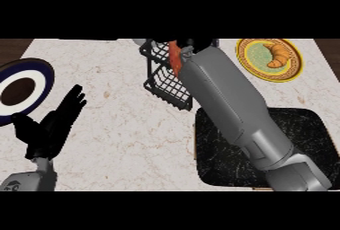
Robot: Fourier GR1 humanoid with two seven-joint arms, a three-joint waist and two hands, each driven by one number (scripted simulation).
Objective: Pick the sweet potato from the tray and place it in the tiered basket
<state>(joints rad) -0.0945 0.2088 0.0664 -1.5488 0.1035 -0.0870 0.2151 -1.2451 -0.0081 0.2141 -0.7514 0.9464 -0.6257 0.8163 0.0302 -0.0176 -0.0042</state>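
Bright, even light lies over the pale marble table (126,134), its veining plain from the upper left of the frame to the lower centre. The grey right forearm (225,99) carries a soft, pale sheen along its length and shades darker at its edges. The black left hand (50,128) and the dark tray (306,134) read as deep, nearly flat tones.

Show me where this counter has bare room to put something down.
Widest bare patch: pale marble counter between the open left hand, black wire basket and black square tray. Crowded: top right, where the grey right forearm crosses toward the basket beside the yellow croissant plate.
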